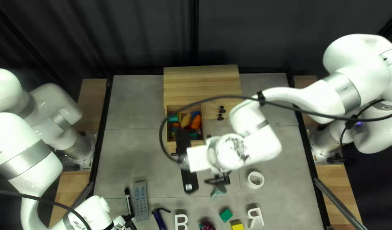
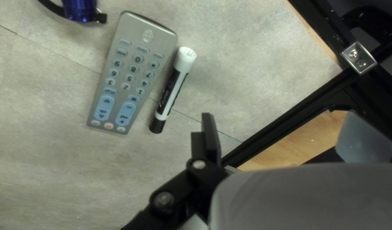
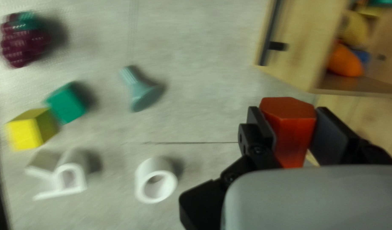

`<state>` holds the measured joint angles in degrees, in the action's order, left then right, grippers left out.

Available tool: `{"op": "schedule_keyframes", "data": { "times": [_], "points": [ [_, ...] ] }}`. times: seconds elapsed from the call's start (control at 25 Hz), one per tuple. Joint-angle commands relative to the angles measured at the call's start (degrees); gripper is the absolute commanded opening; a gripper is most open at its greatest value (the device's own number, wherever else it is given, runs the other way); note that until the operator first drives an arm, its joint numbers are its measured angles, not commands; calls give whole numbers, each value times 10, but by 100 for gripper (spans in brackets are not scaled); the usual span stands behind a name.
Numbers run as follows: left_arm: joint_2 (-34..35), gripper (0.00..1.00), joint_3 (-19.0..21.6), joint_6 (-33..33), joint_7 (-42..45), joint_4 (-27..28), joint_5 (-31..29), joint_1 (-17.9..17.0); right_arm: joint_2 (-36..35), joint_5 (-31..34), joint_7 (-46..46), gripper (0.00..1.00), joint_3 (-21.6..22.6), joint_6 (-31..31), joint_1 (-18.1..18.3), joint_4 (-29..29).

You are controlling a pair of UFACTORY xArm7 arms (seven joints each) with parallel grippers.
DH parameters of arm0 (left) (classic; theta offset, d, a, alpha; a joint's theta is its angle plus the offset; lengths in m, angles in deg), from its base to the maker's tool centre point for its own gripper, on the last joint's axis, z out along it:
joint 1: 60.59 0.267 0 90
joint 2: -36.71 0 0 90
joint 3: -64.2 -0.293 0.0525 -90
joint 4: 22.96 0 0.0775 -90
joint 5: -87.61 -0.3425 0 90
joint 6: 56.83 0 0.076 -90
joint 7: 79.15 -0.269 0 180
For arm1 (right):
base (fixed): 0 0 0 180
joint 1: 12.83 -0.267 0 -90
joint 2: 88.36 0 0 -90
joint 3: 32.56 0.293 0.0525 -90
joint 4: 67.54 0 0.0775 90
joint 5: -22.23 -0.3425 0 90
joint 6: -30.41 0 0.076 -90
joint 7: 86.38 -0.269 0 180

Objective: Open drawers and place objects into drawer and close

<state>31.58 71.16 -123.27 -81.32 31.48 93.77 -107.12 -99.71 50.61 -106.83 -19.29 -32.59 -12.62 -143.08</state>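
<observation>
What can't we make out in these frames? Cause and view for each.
- Middle of open drawer: top left view, hidden by black bar.
- Red block's lower end: right wrist view, covered by right gripper.
- Far end of blue cylinder: left wrist view, cut off by edge.
- Remote's button labels: top left view, too small.

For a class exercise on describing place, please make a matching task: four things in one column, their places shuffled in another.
1. red block
2. marker
3. yellow block
4. orange toy

A. beside the remote
B. inside the open drawer
C. gripped by the right tool
D. next to the green block

Pairs: 1-C, 2-A, 3-D, 4-B
</observation>
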Motion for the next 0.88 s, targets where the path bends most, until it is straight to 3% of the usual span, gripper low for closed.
{"op": "schedule_keyframes", "data": {
  "times": [0.04, 0.28, 0.36, 0.4, 0.64, 0.88],
  "points": [
    [0, 100, 0, 0, 0, 0, 0, 0, -26, 42, 0, 5, -19, 29, 11, -9],
    [0, 100, 0, 0, 0, 0, 0, 0, -80, 65, 25, 7, -37, 51, 27, -61],
    [0, 100, 0, 0, 0, 0, 0, 0, -88, 65, 29, 87, -39, 54, 31, -70],
    [0, 100, 0, 0, 0, 0, 0, 0, -91, 64, 30, 100, -41, 55, 33, -74],
    [0, 100, 0, 0, 0, 0, 0, 0, -79, 44, -31, 100, -33, 43, 17, -56],
    [0, 100, 0, 0, 0, 0, 0, 0, -45, -6, -178, 100, -5, -22, -32, -27]
  ]
}}
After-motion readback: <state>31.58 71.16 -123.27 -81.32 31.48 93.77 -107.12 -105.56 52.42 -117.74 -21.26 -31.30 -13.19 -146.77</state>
